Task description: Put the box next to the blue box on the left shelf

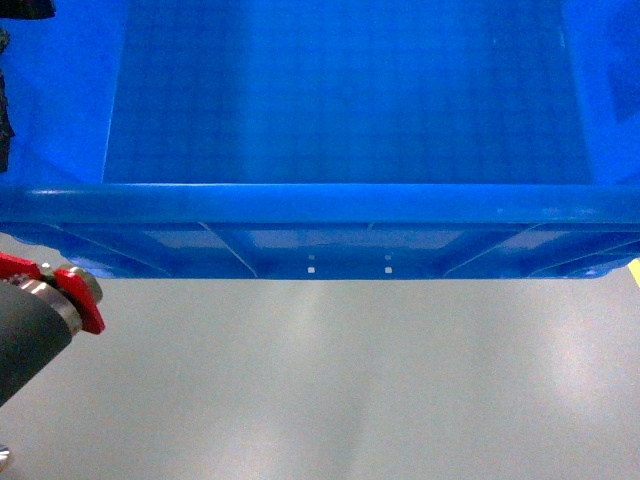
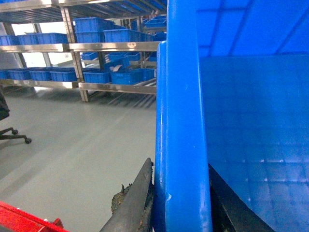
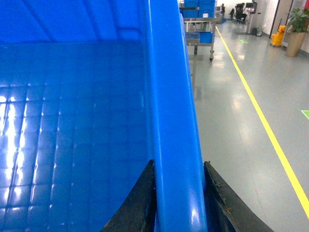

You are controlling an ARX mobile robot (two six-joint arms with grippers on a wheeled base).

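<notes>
Box [image 1: 340, 120] hangs above the grey floor [image 1: 330, 380], carried between both arms; left hand [image 2: 181, 203] clamps its left rim, right hand [image 3: 177, 193] clamps the right rim; stiff plastic, bulky but probably light when empty, smooth enough to slip; steel racks [image 2: 116, 48] stand well apart.

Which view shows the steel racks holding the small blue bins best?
The left wrist view: the steel racks fill its upper left, with several tiers of small blue bins visible. The right wrist view shows only a distant rack end beyond the box rim. The head view shows none.
</notes>
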